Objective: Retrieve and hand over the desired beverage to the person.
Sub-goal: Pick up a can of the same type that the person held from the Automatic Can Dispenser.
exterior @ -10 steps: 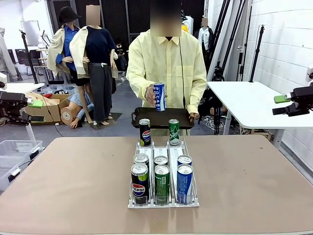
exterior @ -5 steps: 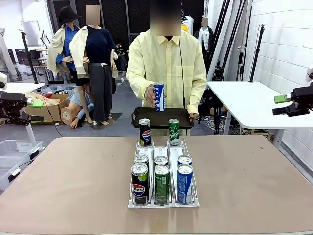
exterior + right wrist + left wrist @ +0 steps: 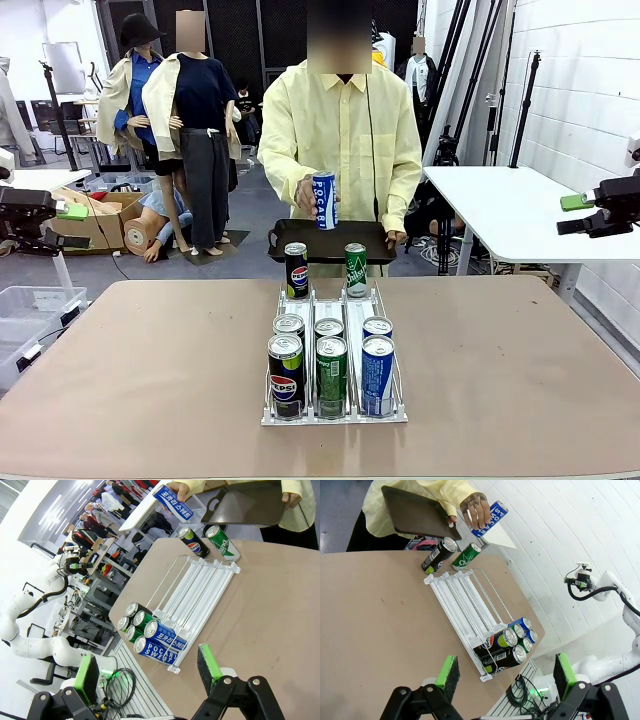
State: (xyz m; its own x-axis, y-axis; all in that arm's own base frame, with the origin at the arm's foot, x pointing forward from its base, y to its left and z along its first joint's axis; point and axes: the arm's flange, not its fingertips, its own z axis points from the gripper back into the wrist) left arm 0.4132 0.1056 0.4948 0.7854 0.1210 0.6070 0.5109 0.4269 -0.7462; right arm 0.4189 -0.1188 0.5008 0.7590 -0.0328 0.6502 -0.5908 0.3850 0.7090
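Observation:
The person (image 3: 340,120) in a pale-yellow shirt stands at the far side, holding a blue-and-white can (image 3: 324,200) upright in one hand and a dark tray (image 3: 330,242) in the other. A clear rack (image 3: 333,335) on the table carries black, green and blue cans (image 3: 331,362) at its near end. A black can (image 3: 296,270) and a green can (image 3: 355,270) stand at its far end. My left gripper (image 3: 506,672) is open and empty, well off the table's left side (image 3: 62,214). My right gripper (image 3: 148,669) is open and empty, far out to the right (image 3: 582,212).
A white side table (image 3: 500,210) stands at the back right behind my right arm. Clear bins (image 3: 30,310) and cardboard boxes sit on the floor at the left. Bare tabletop (image 3: 130,370) lies on both sides of the rack.
The person's hand has lowered the blue can very slightly. Both arms stay where they were.

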